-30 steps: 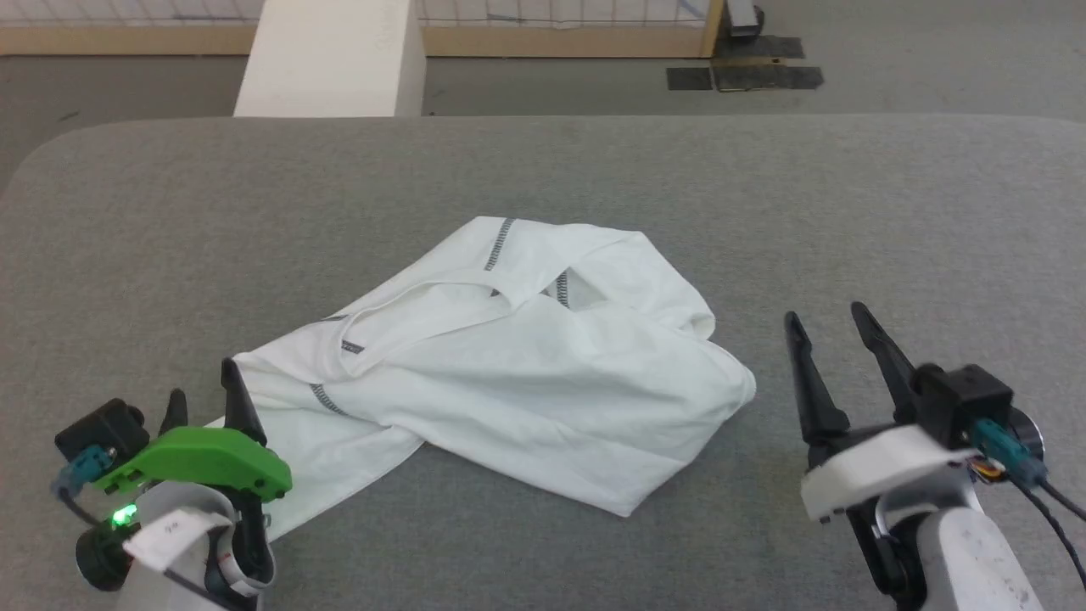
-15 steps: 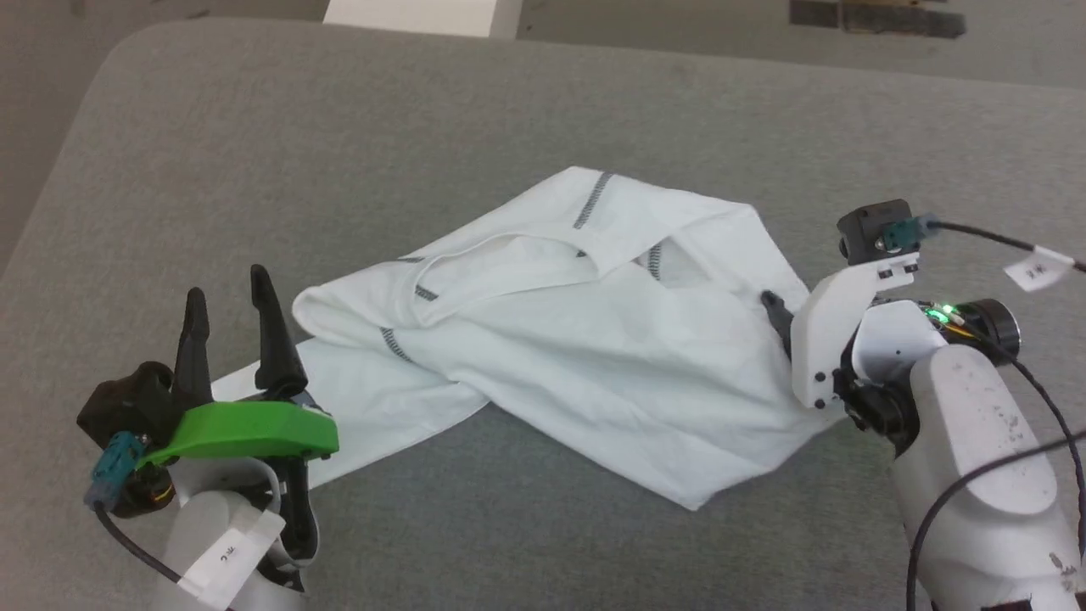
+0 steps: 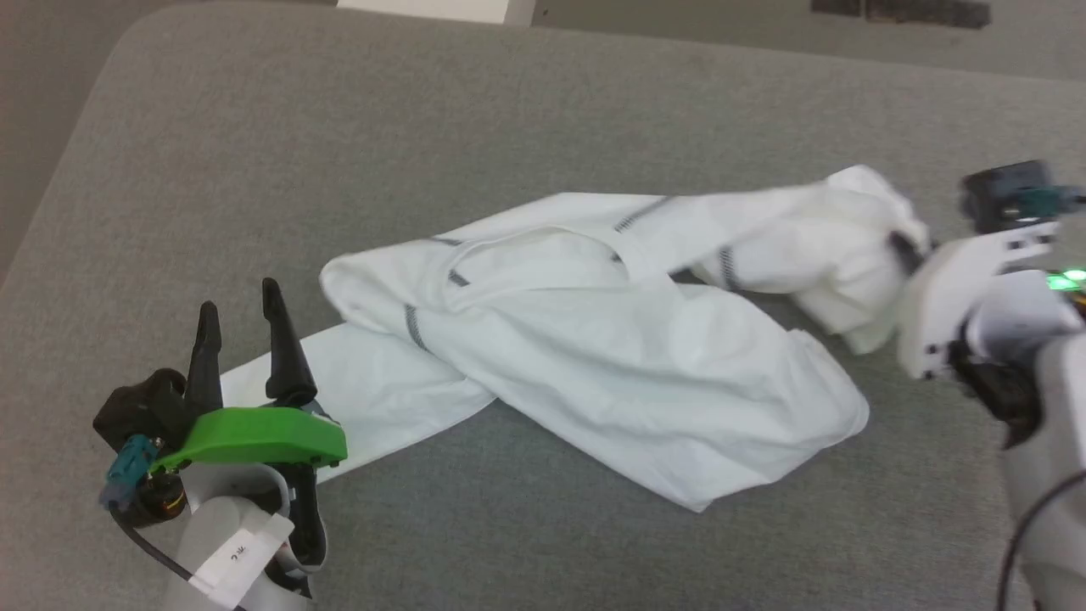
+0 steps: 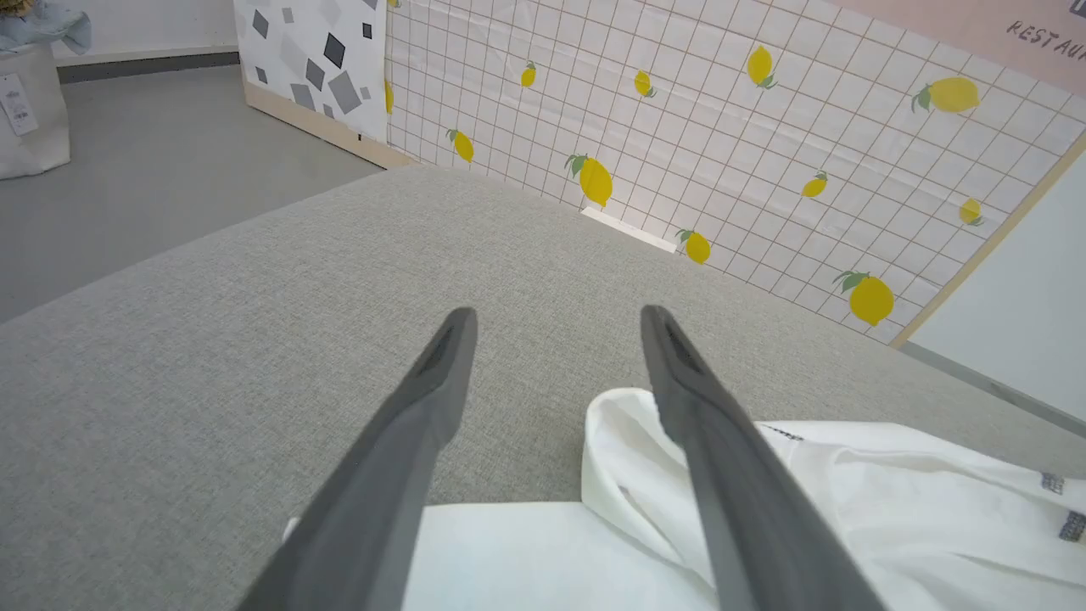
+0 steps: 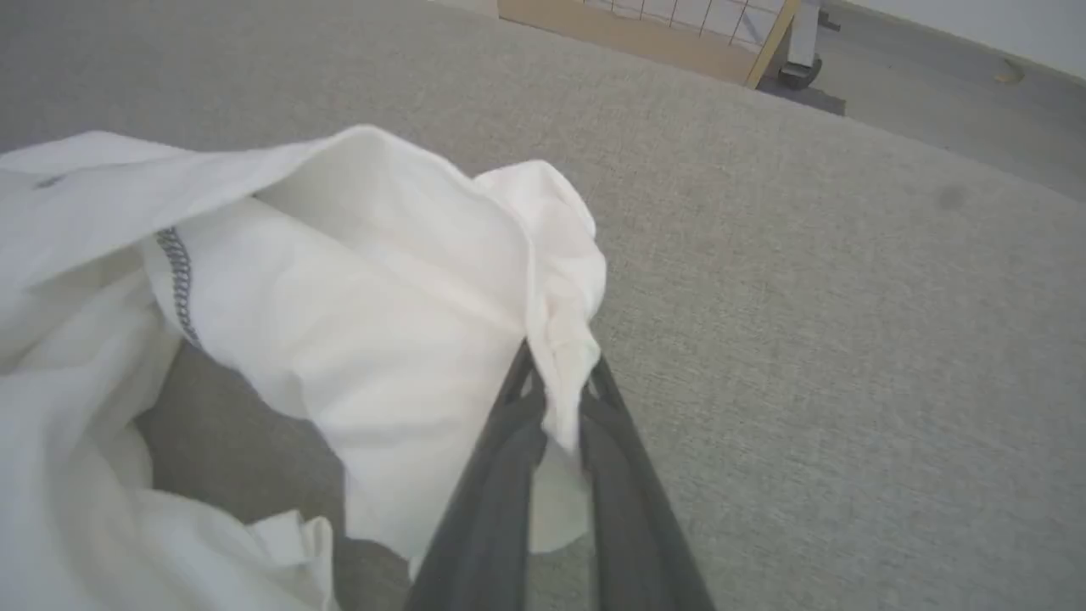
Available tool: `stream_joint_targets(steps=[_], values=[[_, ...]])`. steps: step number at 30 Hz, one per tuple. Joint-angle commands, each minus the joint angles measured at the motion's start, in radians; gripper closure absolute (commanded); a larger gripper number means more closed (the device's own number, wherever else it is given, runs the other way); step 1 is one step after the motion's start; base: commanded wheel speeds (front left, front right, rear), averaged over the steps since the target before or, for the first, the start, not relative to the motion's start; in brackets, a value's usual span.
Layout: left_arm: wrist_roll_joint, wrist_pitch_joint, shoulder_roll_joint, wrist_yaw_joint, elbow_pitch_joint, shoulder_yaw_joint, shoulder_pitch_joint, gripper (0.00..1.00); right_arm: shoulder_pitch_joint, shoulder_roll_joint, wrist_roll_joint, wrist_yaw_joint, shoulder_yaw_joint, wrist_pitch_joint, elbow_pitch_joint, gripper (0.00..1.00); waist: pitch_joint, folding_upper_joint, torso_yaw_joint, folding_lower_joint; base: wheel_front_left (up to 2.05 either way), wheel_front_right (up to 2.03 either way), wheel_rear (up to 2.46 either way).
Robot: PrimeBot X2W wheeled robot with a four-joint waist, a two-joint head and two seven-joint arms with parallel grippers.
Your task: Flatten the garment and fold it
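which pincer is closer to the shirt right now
Right. The right pincer is shut on the shirt at its right end, with cloth pinched in it. The left pincer is open over the shirt's left flap, gripping nothing.

Open grey surface (image 3: 424,110) around sprawled garment (image 3: 611,356)

The shirt (image 3: 594,339) is plain white with dark grey stitched seams, one seam left of the right gripper's (image 5: 560,367) jaws; its fingers (image 5: 488,518) are dark grey, with white cloth between them; the table (image 3: 424,102) is flat mid-grey weave; the left gripper (image 3: 239,299) has black fingers (image 3: 284,356) ahead of a bright green cover (image 3: 254,434); beyond its jaws the wall (image 4: 721,127) is white grid with green-leaved yellow lemons (image 4: 596,180).
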Motion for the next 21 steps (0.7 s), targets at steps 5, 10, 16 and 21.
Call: stream_joint_targets(steps=[5,10,16,21], values=[[0.023,-0.004,-0.002,-0.015,0.028,0.005,0.031,0.0,0.112,-0.014,-0.081,-0.002,-0.198,0.004,-0.122,1.0,-0.079,0.0,-0.076,0.0,0.0,0.0,0.0],[0.036,-0.004,-0.003,-0.026,0.049,0.002,0.048,0.0,0.241,0.034,-0.137,-0.002,-0.377,0.08,-0.206,1.0,-0.104,0.0,-0.114,0.0,0.0,0.0,0.0],[0.05,-0.004,-0.003,-0.034,0.068,0.001,0.055,0.0,0.355,0.128,-0.166,-0.002,-0.493,0.142,-0.217,1.0,-0.118,0.0,-0.146,0.0,0.0,0.0,0.0],[0.061,-0.004,-0.003,-0.04,0.096,-0.013,0.06,0.0,0.388,0.172,-0.137,-0.002,-0.514,0.048,-0.236,0.0,-0.135,0.0,-0.168,0.0,0.0,0.0,0.0]])
